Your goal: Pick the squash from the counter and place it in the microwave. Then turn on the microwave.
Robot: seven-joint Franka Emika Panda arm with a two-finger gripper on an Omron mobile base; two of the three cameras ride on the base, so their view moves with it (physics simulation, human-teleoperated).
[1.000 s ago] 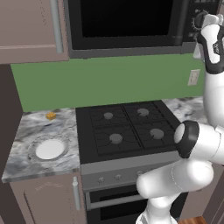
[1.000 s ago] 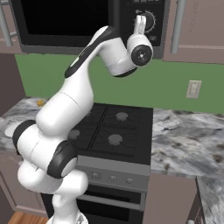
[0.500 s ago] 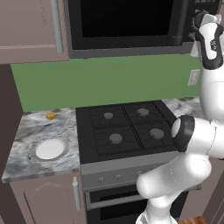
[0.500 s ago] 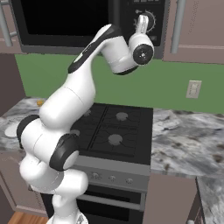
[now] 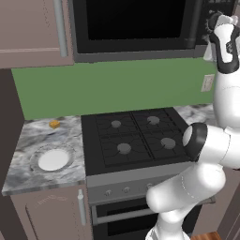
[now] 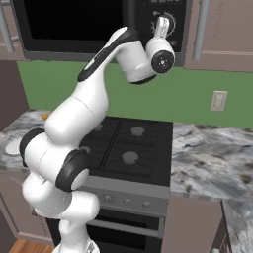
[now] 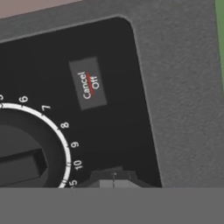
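- The tool (image 6: 161,25) was raised to the microwave (image 5: 136,28) control panel, jaws together and gripping nothing.
- The round dial (image 7: 26,153) lay just beside the tool tip; the Cancel/Off button (image 7: 89,84) sat nearby.
- The microwave door was shut; the squash was on the counter left of the stove.
- Judged: button under the fingertips needing a firm press.

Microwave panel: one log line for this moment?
phase: at controls | gripper: shut, at round dial | dark grey microwave: door closed | Cancel/Off button: untouched
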